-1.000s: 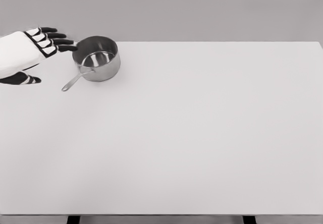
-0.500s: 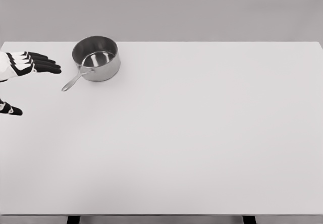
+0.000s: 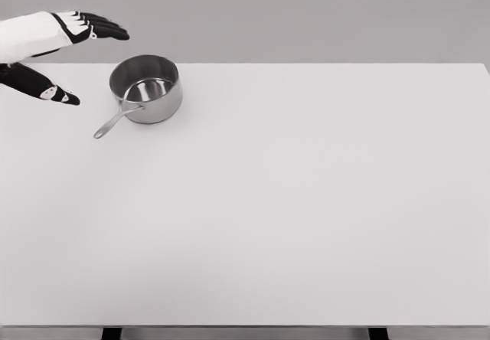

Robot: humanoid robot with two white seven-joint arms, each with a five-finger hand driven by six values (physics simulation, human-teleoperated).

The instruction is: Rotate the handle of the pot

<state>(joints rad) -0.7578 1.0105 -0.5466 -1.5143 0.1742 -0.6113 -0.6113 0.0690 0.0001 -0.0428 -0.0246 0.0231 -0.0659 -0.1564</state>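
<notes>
The left hand [image 3: 65,45] has risen and swung back toward the pot [image 3: 146,89], fingers spread

a wide, plain white rectangular table [image 3: 306,202] fills the view. a small shiny steel saucepan [image 3: 147,89] stands upright on its far left part, its thin metal handle [image 3: 111,123] pointing toward the near left.

1. The table [image 3: 306,202] fills most of the frame, from the lower edge up to the upper quarter.
2. The pot [image 3: 146,89] stands on the table in the upper left.
3. The pot handle [image 3: 112,122] runs from the pot toward the lower left.
4. The left hand [image 3: 57,45] sits at the upper-left edge, left of the pot and apart from it.
</notes>
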